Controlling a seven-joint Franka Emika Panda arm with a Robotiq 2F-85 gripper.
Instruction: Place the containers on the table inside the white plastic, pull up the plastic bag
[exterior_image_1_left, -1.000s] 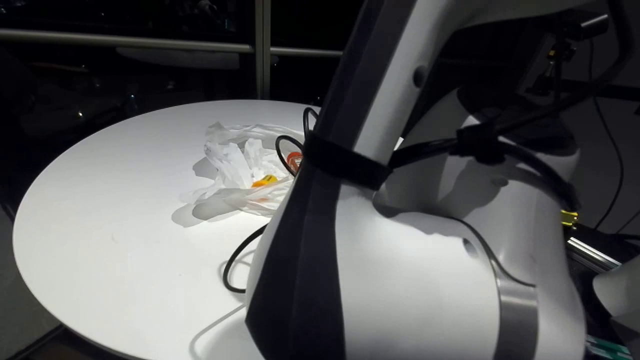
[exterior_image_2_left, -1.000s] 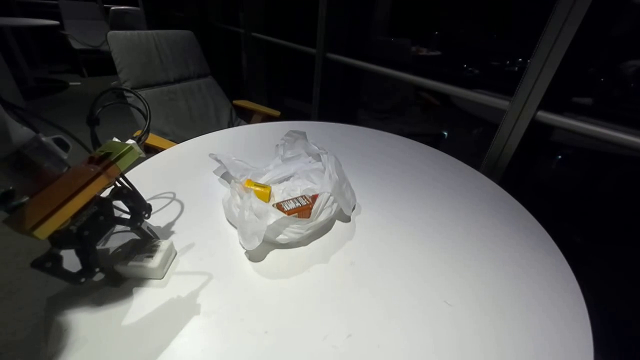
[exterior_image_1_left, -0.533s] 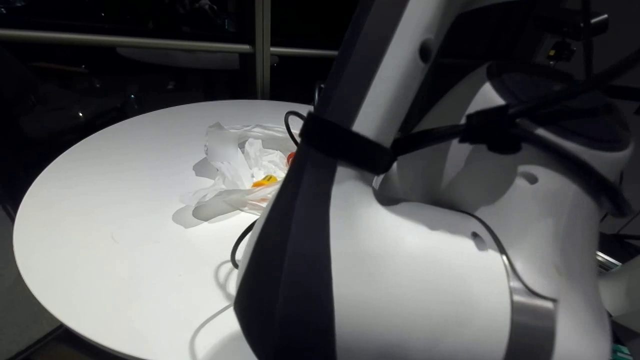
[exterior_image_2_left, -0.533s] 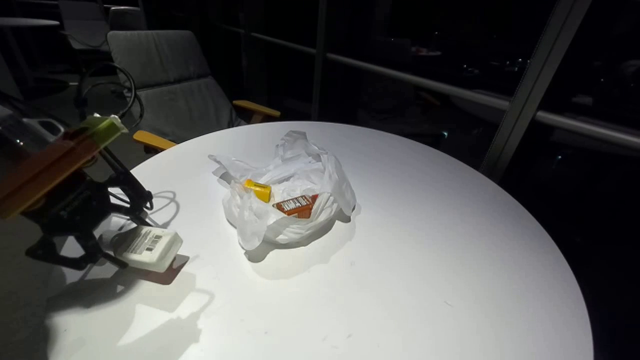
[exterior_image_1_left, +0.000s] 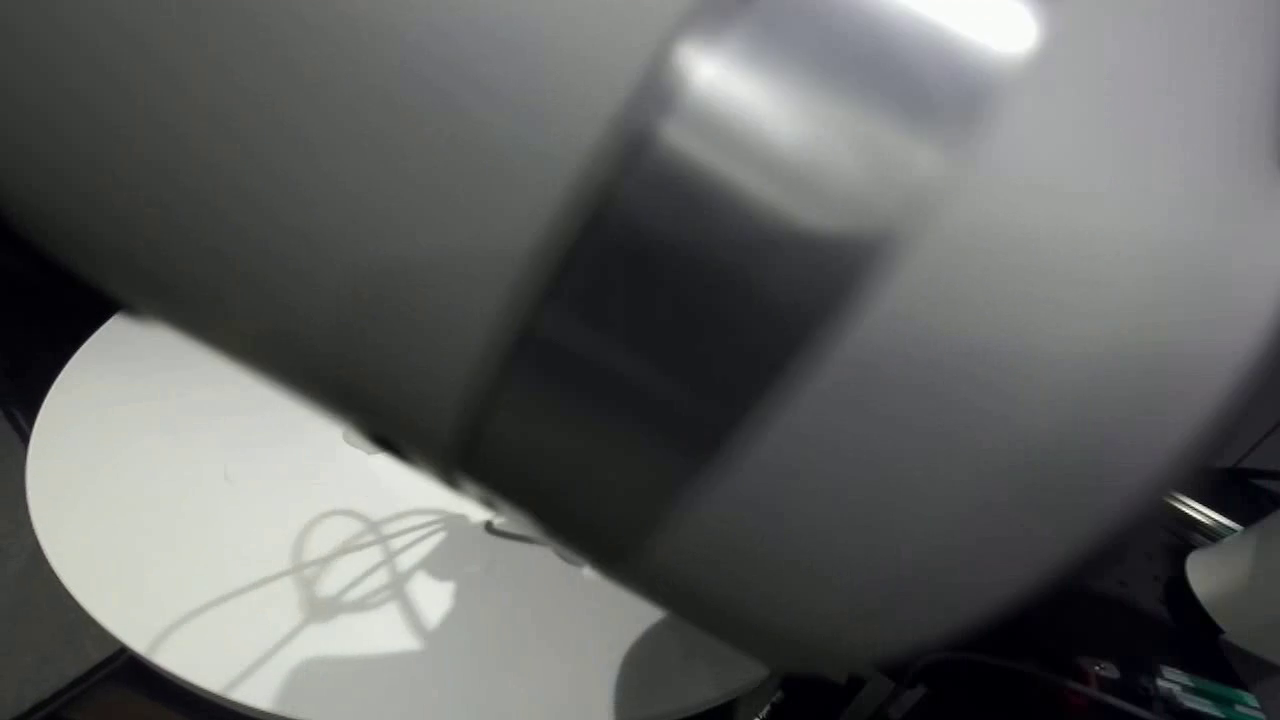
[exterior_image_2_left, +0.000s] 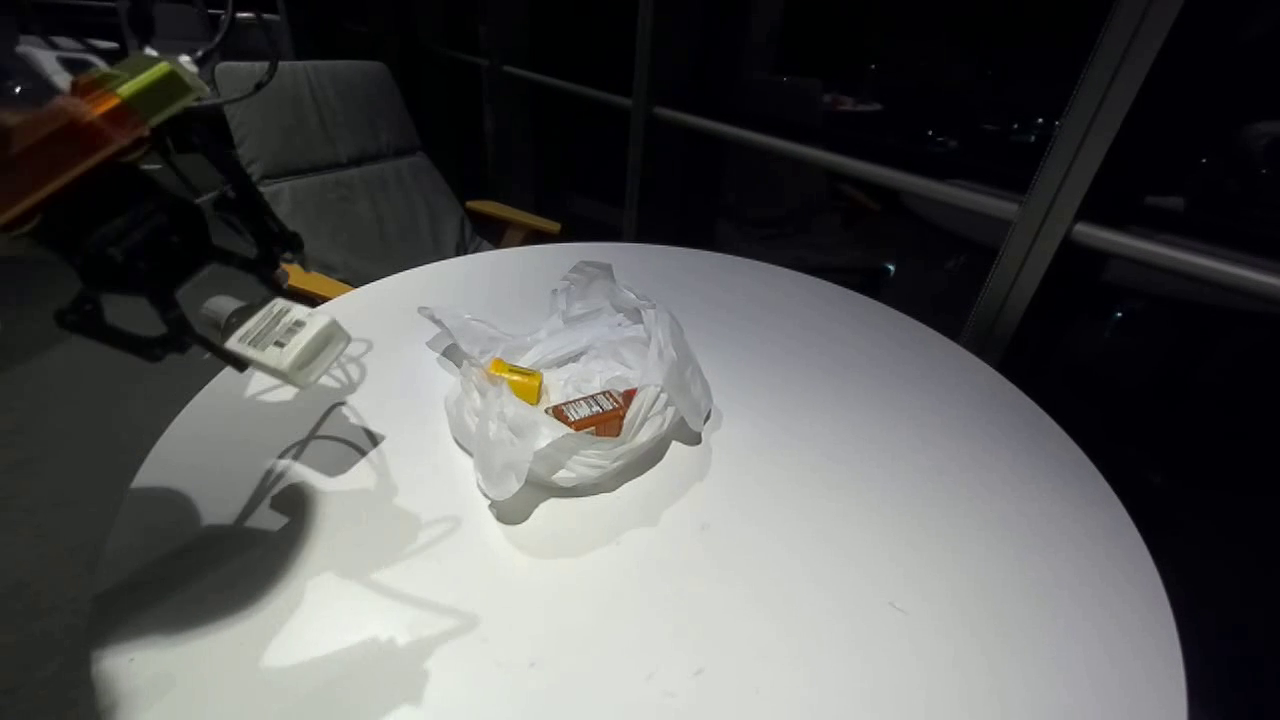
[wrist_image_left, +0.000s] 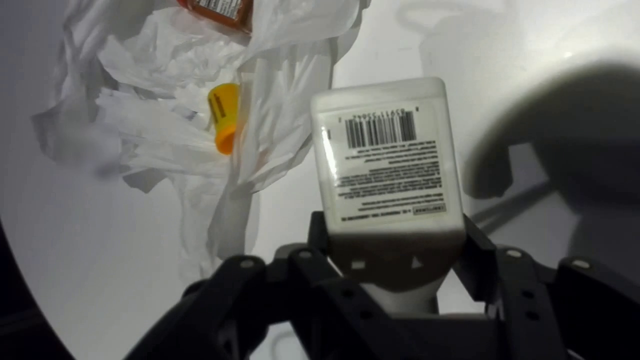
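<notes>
White bottle (wrist_image_left: 389, 165) is nearest to me on the wrist view, its printed label (wrist_image_left: 395, 187) and barcode (wrist_image_left: 381, 129) turned up toward me and reading upside down. My gripper (wrist_image_left: 395, 242) is grasping it: the jaws are drawn in against its two sides, with the base poking out ahead and the neck running back between the fingers (wrist_image_left: 318, 232). In an exterior view my arm (exterior_image_1_left: 620, 300), blurred and close up, fills most of the picture and hides the far part of the round white table (exterior_image_1_left: 250, 450) from me. In an exterior view I see that I have the white bottle up off the table, tilted, over its left side, with dark shadows (exterior_image_2_left: 220, 570) spread beneath. Farther along, to the right and apart from it, the white plastic bag (exterior_image_2_left: 600, 465) sits crumpled and gaping on the table. Inside it I make out a reddish-brown bottle (exterior_image_2_left: 595, 412) lying at a slant on the near right, and beyond that, to the left, a yellow container (exterior_image_2_left: 520, 382) by the bag's left wall. Past the table's far left edge stands a grey chair (exterior_image_2_left: 340, 125) with wooden armrests (exterior_image_2_left: 513, 215), and farther off to the right a pale rail (exterior_image_2_left: 835, 160) meets a slanting post (exterior_image_2_left: 1068, 170).
</notes>
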